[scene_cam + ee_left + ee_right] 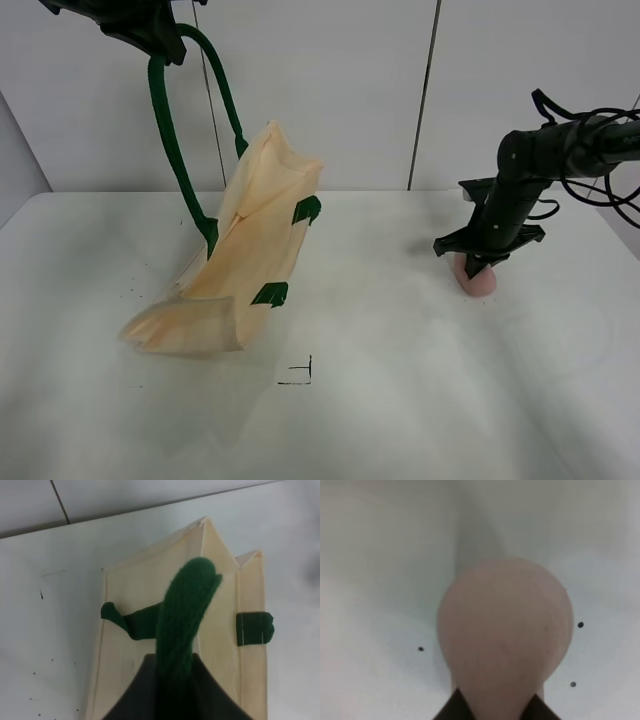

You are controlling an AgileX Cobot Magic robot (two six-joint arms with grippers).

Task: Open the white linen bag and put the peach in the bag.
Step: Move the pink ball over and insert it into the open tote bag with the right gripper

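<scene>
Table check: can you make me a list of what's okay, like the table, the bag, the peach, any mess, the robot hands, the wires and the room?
Surface: white table, with a black corner mark and a few dark specks.
Job's things: bag hangs tilted by one green handle, its bottom on the table; peach is on the table, outside the bag.
Clutter: nothing seen.
Grippers: left gripper is shut on the handle, held high; right gripper is down at the peach, grip unclear.
Cables: black cables loop by the right arm.
Surroundings: plain pale wall behind the table.
</scene>
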